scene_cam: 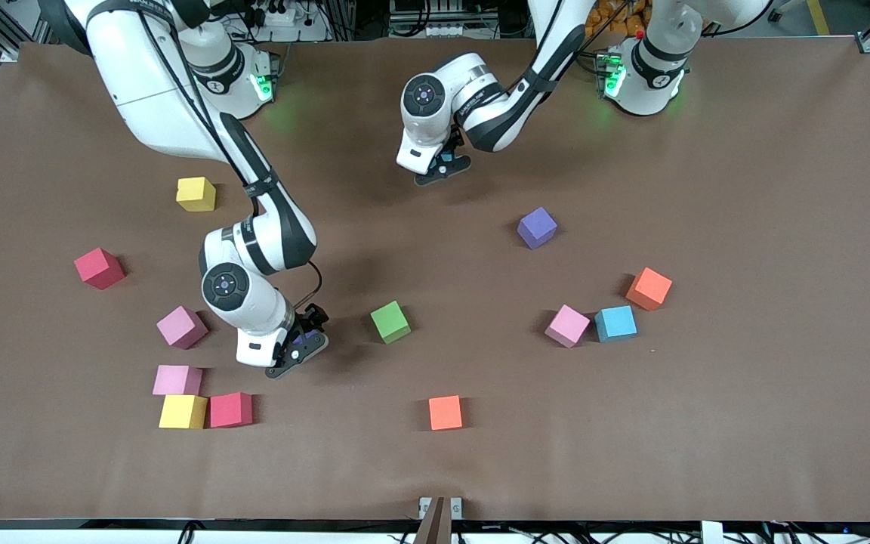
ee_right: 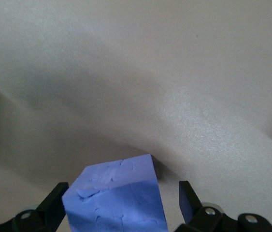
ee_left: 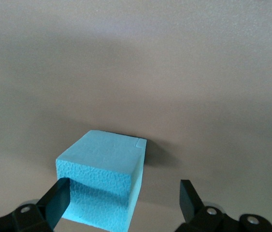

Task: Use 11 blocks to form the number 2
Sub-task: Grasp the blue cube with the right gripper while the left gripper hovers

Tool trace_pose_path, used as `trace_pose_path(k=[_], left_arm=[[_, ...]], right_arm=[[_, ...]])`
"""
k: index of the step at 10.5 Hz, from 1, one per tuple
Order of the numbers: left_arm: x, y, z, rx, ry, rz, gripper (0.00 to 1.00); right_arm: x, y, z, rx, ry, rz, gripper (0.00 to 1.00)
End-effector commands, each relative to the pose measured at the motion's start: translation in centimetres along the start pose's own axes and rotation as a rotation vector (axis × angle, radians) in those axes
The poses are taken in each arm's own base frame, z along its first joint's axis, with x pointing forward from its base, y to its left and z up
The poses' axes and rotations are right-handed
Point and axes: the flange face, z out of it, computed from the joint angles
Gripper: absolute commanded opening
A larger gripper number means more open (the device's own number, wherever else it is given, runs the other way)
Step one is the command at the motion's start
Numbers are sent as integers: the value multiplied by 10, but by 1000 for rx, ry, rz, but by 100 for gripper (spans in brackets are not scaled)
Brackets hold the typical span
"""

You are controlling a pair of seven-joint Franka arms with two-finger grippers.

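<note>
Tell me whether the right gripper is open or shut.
Open. In the right wrist view the right gripper's fingers stand apart on either side of a purple block, with a gap showing on one side.

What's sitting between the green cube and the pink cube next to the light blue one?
Nothing: in the front view, only bare table separates the green cube and that pink cube.

The right arm reached far over the table, its wrist bent down, and the right gripper (scene_cam: 300, 349) stood low with fingers apart. The left arm was folded near its base, the left gripper (scene_cam: 444, 168) also spread.
</note>
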Motion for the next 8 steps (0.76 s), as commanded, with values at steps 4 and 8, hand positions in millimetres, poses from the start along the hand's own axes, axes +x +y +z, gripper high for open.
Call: trace_pose_path(k=[4, 8], left_arm=[[2, -9, -12, 24, -11, -2, 100], [-5, -11, 5, 52, -18, 9, 100]], right_arm=[[-5, -2, 4, 4, 2, -13, 79], [-4, 1, 2, 5, 1, -2, 59]])
